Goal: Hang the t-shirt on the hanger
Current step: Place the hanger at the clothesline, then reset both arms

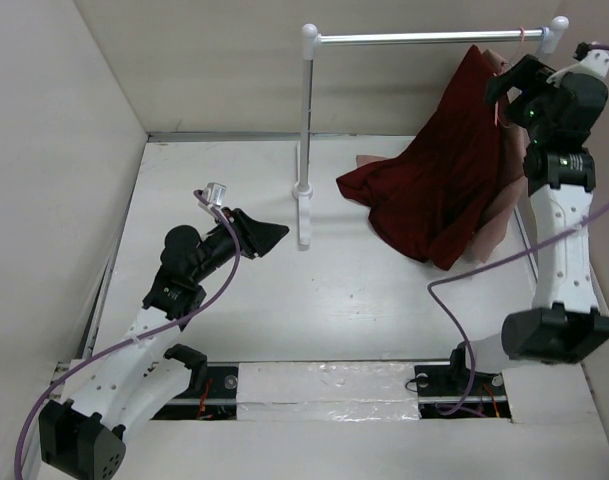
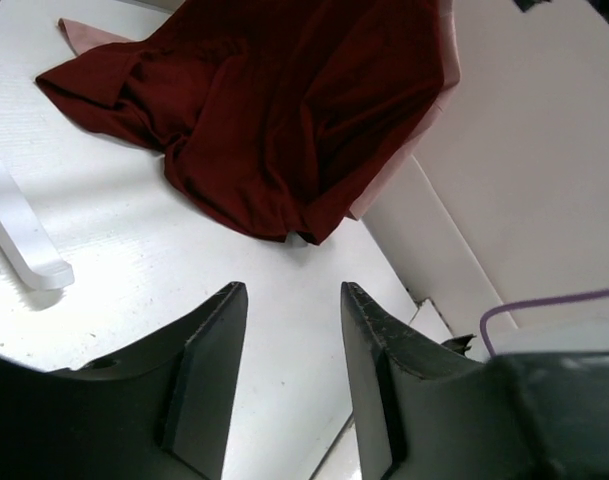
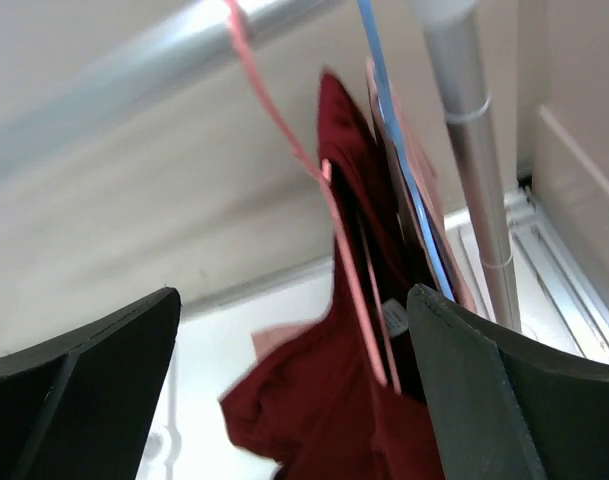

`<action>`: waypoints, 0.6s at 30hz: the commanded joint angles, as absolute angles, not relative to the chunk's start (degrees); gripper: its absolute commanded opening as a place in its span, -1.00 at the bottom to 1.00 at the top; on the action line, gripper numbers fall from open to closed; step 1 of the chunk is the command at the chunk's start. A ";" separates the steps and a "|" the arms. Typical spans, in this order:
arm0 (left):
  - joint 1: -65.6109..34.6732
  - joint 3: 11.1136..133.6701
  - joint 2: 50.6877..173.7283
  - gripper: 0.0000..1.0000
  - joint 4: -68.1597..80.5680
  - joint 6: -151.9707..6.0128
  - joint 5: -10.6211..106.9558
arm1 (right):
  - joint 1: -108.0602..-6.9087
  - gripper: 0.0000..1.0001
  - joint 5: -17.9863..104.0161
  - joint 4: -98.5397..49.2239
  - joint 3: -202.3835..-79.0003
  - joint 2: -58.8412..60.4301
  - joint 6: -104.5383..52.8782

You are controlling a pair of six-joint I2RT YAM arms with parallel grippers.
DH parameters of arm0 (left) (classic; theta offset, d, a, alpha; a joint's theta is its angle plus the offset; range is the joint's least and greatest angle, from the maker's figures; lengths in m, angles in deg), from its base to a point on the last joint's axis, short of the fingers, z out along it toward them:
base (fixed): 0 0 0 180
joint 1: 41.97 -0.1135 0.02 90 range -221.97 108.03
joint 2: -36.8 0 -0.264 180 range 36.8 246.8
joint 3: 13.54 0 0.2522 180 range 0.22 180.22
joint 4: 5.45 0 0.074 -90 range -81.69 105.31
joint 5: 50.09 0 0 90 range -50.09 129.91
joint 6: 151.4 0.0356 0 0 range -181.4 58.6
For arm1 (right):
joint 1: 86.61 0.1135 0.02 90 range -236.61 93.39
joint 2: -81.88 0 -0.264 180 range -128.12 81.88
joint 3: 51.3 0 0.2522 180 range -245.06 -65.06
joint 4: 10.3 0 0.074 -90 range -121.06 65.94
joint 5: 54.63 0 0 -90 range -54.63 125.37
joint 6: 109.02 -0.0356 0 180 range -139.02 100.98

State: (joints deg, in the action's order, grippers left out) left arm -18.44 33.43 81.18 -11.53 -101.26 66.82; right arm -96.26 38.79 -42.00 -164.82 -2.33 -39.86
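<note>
The maroon t-shirt (image 1: 439, 180) hangs from the right end of the rail, its lower part spread on the table. It also shows in the left wrist view (image 2: 284, 110) and the right wrist view (image 3: 334, 400). The thin pink hanger (image 3: 284, 140) hooks over the rail; its hook shows from above (image 1: 522, 37), and its wires run down into the shirt's neck. My right gripper (image 1: 504, 85) is up by the shirt's top, its jaws (image 3: 294, 292) wide open, with hanger and shirt seen between them. My left gripper (image 1: 264, 235) is well above the table, open and empty (image 2: 292, 290), pointing at the shirt.
A clothes rack with a metal rail (image 1: 424, 38) and a white post (image 1: 306, 130) stands at the back; its foot shows in the left wrist view (image 2: 24, 240). A salmon-pink garment (image 1: 494, 225) hangs behind the shirt. A blue hanger (image 3: 399, 150) hangs beside the pink one. White walls enclose the table.
</note>
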 commanded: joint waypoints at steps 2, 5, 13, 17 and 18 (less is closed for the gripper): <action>-18.33 36.08 78.99 -0.17 -12.79 -100.86 67.33 | -94.79 1.00 37.47 -32.51 -159.38 12.40 -41.95; -18.33 38.19 78.46 -0.06 -10.51 -100.07 65.93 | -94.79 1.00 47.53 -25.06 -149.46 23.20 -47.04; -18.33 48.74 73.81 0.18 2.06 -93.31 57.93 | -92.41 1.00 69.46 -8.77 -124.40 47.84 -60.14; -18.33 52.77 70.03 0.21 5.75 -90.32 53.27 | -92.41 1.00 71.94 -13.32 -120.61 57.77 -59.63; -18.33 53.04 68.37 0.21 6.19 -89.88 51.79 | -92.41 1.00 71.15 -18.56 -120.78 59.36 -58.66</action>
State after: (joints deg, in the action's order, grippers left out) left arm -18.44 49.98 71.61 3.73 -93.76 56.68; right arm -92.87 66.88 -15.00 -121.11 55.37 -57.56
